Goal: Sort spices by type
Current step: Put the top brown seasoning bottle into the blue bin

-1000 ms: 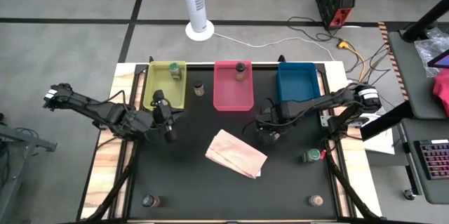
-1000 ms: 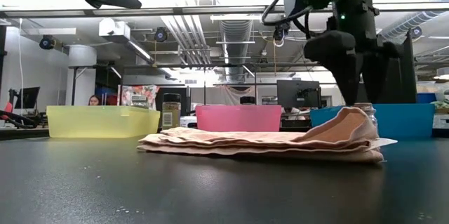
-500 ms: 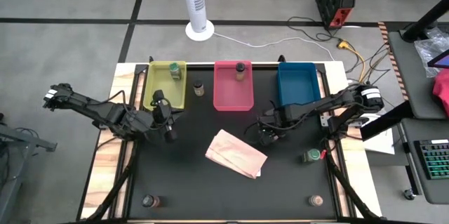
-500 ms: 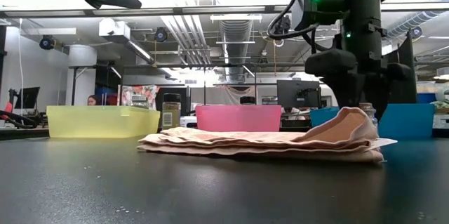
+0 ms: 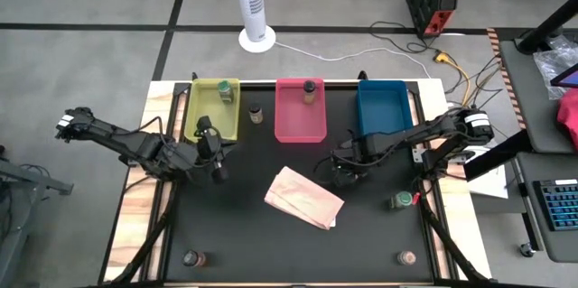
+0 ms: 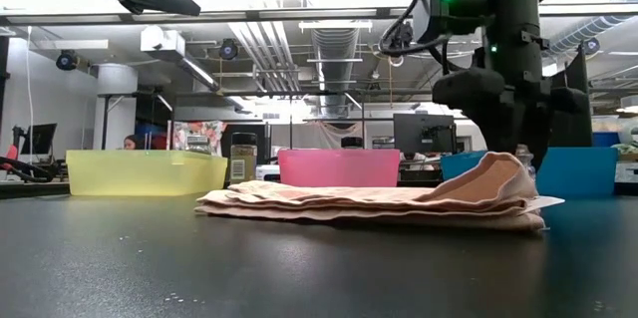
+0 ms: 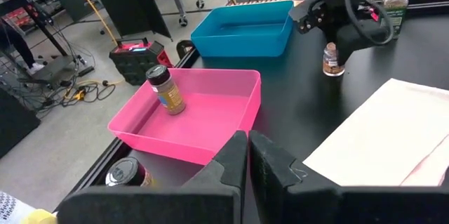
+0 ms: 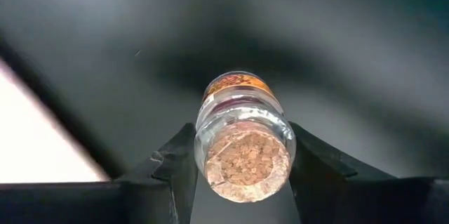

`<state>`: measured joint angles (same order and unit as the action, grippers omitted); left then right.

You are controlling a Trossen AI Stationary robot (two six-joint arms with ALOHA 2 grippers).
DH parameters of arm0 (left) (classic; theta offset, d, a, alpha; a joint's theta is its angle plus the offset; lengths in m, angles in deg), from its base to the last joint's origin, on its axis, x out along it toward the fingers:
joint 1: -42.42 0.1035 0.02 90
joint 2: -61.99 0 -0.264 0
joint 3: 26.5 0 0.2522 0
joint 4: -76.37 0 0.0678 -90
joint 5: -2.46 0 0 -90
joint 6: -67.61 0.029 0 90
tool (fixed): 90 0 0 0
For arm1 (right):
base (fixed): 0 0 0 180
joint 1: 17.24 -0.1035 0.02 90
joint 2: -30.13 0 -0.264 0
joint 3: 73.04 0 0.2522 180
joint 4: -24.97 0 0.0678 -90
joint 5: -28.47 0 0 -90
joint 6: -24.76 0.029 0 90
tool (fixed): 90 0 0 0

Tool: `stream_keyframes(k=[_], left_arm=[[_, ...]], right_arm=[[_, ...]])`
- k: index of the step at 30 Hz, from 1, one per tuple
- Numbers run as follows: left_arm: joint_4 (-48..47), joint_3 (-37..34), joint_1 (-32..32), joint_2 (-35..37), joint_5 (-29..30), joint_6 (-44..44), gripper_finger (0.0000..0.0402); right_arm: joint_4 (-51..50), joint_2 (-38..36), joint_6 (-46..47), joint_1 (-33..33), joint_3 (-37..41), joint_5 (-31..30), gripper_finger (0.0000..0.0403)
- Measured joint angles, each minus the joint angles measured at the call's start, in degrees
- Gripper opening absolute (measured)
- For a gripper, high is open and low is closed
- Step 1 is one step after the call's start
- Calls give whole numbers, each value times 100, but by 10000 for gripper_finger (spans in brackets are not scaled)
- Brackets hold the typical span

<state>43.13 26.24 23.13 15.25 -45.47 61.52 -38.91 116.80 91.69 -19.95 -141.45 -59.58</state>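
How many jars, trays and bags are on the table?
Jars: 7: jar in yellow tray, jar in pink tray, jar between those trays, green-capped jar, front-left jar, front-right jar, jar at the right pincer
Trays: 3: yellow tray, pink tray, blue tray
Paper bag: 0
Total: 10

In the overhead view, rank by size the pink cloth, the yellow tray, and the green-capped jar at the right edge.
1. Yellow tray and pink cloth: they look alike in area, so no ranking between them.
2. Green-capped jar: clearly smallest.
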Motion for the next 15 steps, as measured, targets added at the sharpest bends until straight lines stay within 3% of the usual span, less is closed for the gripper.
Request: stream_keyframes(k=[8, 15], left_arm=[[-1, -2, 0, 0, 0, 0, 0], [-1, -4, 0, 0, -2, 0, 0]], right_arm=[[-390, -9, -416, -43, -1268, 273, 167], [-2053, 139, -1395, 842, -2790, -281, 167]])
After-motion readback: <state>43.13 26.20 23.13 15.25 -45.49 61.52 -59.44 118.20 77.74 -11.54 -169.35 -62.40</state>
